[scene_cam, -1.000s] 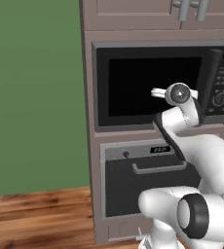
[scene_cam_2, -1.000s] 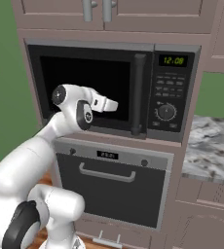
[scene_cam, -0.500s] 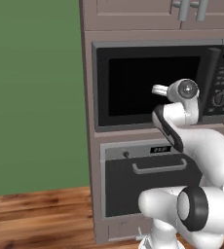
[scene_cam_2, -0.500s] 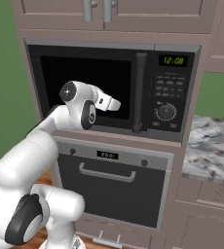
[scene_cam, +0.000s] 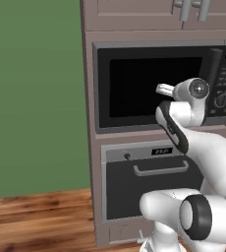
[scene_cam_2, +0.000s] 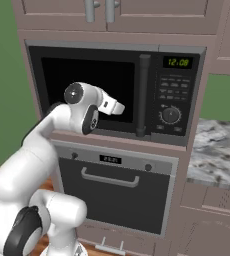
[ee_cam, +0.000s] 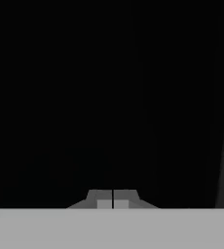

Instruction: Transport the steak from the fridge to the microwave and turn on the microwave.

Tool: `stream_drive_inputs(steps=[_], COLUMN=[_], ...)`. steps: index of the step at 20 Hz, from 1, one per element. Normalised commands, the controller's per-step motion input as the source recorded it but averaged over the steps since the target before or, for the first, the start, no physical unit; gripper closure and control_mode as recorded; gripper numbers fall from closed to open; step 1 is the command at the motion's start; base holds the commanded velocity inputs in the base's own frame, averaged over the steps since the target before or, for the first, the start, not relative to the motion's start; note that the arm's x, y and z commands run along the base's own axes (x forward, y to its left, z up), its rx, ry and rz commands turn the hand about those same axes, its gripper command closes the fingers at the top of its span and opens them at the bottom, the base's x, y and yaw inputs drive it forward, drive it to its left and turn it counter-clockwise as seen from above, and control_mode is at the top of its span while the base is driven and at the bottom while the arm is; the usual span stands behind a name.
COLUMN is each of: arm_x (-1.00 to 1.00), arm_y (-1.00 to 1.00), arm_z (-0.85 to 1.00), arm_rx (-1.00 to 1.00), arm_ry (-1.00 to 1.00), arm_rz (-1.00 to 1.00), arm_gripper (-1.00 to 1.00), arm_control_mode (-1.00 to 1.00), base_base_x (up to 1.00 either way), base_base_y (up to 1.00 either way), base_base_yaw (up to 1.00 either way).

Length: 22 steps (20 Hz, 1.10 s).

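One risk stack, biggest first:
microwave (scene_cam_2: 112, 92): door shut, black window facing the arm; steak not visible anywhere, presumably behind that window, can't confirm.
panel (scene_cam_2: 174, 95): green digits read 12:08, knob and buttons well right of the hand; likely next target. Pressing the wrong key means no start.
handle (scene_cam_2: 143, 95): dark bar sits between hand and panel; a sideways sweep could clip it.
gripper (ee_cam: 112, 200): fingers pinched together, holding nothing, pointed at the dark window.
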Motion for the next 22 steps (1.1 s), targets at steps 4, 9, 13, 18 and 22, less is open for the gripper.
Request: stream_drive_inputs(steps=[4,9,13,18,22], arm_x=[-0.70,-0.89,-0.96,-0.72,-0.62], arm_y=[0.00,-0.03,-0.19,-0.24,-0.33], arm_z=[0.22,0.23,0.27,0.11,0.01], arm_rx=[0.06,0.07,0.15,0.19,0.21], arm_ry=[0.00,0.00,0.00,0.00,0.00], arm_rz=[0.00,0.00,0.00,0.00,0.00], arm_gripper=[1.00,1.00,1.00,1.00,1.00], arm_control_mode=[-1.00,-1.00,-1.00,-1.00,-1.00], base_base_x=[0.00,0.00,0.00,0.00,0.00], base_base_y=[0.00,0.00,0.00,0.00,0.00], base_base_yaw=[0.00,0.00,0.00,0.00,0.00])
